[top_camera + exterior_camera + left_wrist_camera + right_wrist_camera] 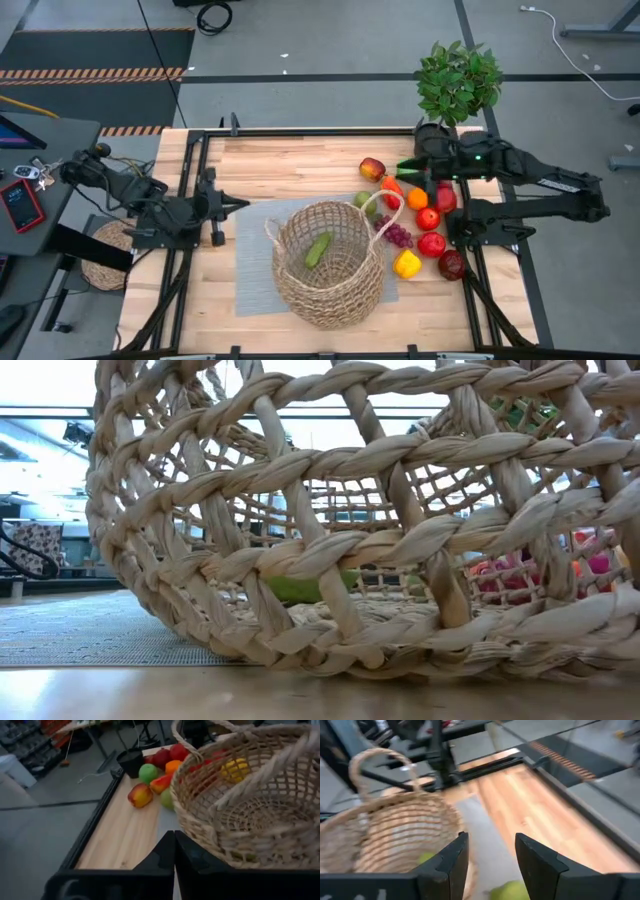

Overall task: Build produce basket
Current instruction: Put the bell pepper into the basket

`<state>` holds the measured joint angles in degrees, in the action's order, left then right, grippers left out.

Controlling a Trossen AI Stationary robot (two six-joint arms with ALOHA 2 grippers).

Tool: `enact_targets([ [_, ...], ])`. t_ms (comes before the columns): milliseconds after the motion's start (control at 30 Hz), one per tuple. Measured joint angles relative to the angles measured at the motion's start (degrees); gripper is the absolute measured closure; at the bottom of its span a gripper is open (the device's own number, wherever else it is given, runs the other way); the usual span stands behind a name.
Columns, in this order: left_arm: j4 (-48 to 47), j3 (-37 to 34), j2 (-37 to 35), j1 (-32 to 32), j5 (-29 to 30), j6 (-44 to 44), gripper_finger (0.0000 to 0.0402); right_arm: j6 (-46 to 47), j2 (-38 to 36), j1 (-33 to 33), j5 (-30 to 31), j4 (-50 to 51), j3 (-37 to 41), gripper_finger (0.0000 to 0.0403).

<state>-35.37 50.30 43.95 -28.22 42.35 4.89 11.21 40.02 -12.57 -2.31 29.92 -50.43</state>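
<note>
Wooden desk [300, 160] carries a grey mat under my wicker basket [330, 262], upright, mouth up, between my grippers. No readable writing anywhere. One green cucumber [318, 249] lies inside, long axis diagonal. Left gripper [222, 205] is clenched, empty. Right gripper [490, 857] stands partly parted, grasping nothing, above the produce pile [425, 222] beside the basket.

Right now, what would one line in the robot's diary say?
basket: on grey mat, one green vegetable inside | other produce: on table beside it | right gripper: open, empty, above produce | left gripper: shut, waiting left of basket
</note>
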Motion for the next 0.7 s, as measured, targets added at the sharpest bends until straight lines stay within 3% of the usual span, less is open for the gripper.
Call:
enact_targets([
  [100, 9.28, -8.37, -2.86, -0.27, 0.35, -4.29, 0.0397, -1.91, 1.31, 0.55, 2.95, -2.5, -0.02, 0.0235],
  [300, 23.46, -19.6, -8.24, -0.3, -3.7, -10.19, 0.0392, 0.84, 1.21, 0.58, 2.43, -0.66, -0.02, 0.0235],
  [533, 23.58, -22.56, -11.45, -0.3, -4.42, -9.09, 0.0393, 9.15, 0.98, 0.77, 3.09, 12.51, -3.18, 0.0235],
  [700, 22.78, -22.59, -12.23, -0.3, -5.72, -7.05, 0.0379, 18.74, 2.96, 2.1, 8.83, 28.16, -3.52, 0.0235],
])
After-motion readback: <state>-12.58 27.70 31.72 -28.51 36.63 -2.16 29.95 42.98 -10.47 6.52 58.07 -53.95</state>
